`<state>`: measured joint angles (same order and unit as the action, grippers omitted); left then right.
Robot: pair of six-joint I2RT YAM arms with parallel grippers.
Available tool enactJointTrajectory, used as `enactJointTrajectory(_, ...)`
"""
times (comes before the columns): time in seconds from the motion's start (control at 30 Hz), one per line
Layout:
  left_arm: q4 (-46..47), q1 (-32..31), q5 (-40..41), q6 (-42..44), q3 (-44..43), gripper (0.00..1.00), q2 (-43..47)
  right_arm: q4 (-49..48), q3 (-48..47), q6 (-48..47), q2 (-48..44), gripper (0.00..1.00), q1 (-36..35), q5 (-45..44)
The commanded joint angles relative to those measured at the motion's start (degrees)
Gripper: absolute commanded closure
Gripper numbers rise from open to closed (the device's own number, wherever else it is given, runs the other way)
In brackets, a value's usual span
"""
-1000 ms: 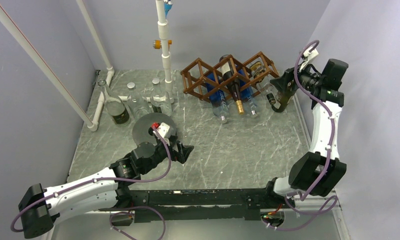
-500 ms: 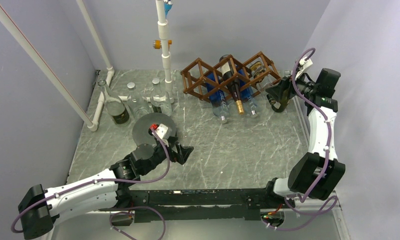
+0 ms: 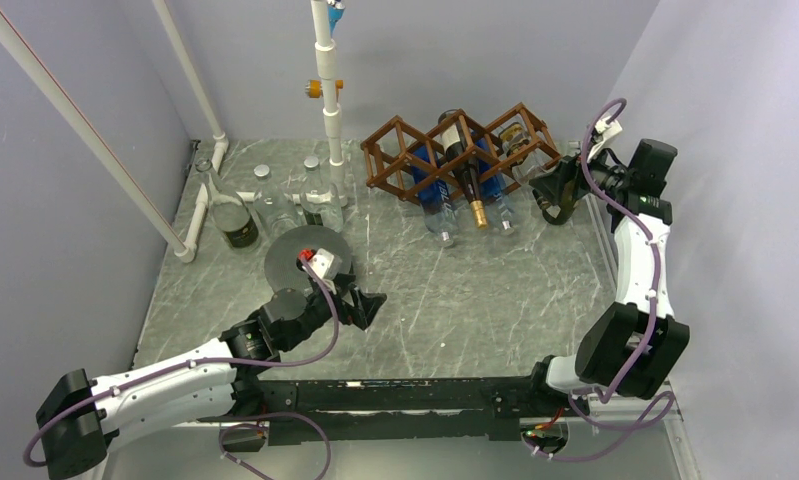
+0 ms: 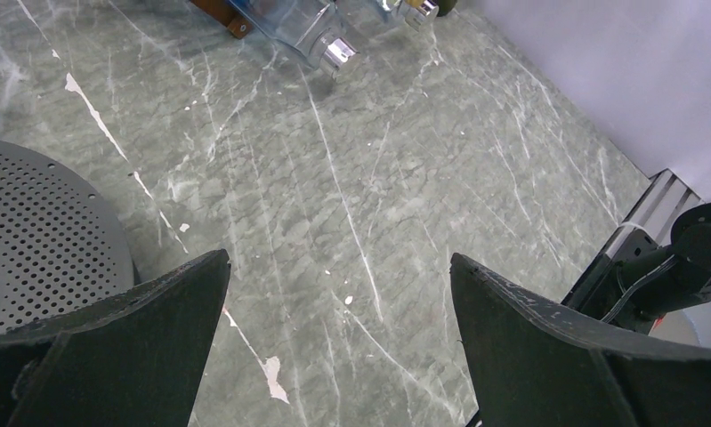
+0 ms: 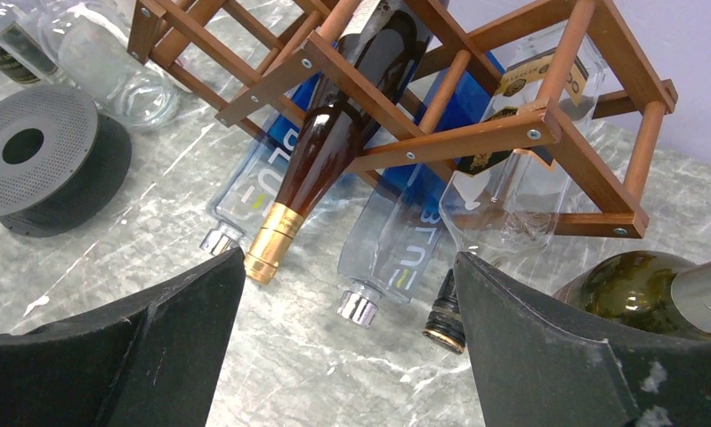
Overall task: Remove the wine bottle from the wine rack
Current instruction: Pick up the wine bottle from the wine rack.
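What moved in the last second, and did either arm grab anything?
The right end effector edged a little closer to the right end of the wine rack, with its jaws open and holding nothing. The left end effector barely shifted and is also open. The dark wine bottle and the others remain in the rack. Nothing was grabbed or released.

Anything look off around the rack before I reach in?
Nothing spilled or broken. The bottles in the wine rack slope down, necks poking out the front toward the table. One dark green bottle sits outside the rack's right end, close beside the open right gripper.
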<state>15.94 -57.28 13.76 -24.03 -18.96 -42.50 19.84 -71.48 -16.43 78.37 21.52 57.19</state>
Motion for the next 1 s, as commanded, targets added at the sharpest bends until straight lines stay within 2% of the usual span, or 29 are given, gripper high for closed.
enactJointTrajectory(0.0, 3.1, 0.5, -0.8, -1.3, 0.5, 0.01, 0.6, -1.5, 0.2, -1.8, 0.7, 0.1, -0.7, -1.4)
enactJointTrajectory(0.97, 3.6, 1.7, -1.7, -1.7, 1.6, 0.01, 1.0, 0.1, 1.1, -7.0, 4.8, 0.08, -5.9, -15.4)
